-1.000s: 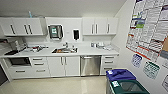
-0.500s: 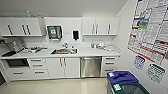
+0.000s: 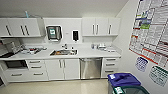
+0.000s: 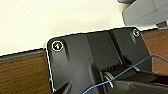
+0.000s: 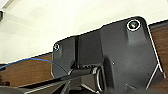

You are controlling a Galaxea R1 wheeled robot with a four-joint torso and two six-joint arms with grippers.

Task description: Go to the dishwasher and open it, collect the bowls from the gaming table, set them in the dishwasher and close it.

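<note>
Ahead, dishwasher (image 3: 91, 68) shut, open floor (image 3: 62, 87) before it; either end effector's state: cannot tell.

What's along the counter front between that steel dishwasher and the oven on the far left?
In the head view, between the dishwasher and the oven stand a stack of white drawers and a two-door cabinet under the sink.

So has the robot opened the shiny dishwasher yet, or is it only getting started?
Only getting started. Nothing looks done: the stainless-steel-fronted dishwasher under the white countertop, right of the steel sink, is shut, its bar handle untouched. In hand: the robot faces it across the pale floor. Left: opening it, fetching the bowls, loading, closing.
</note>
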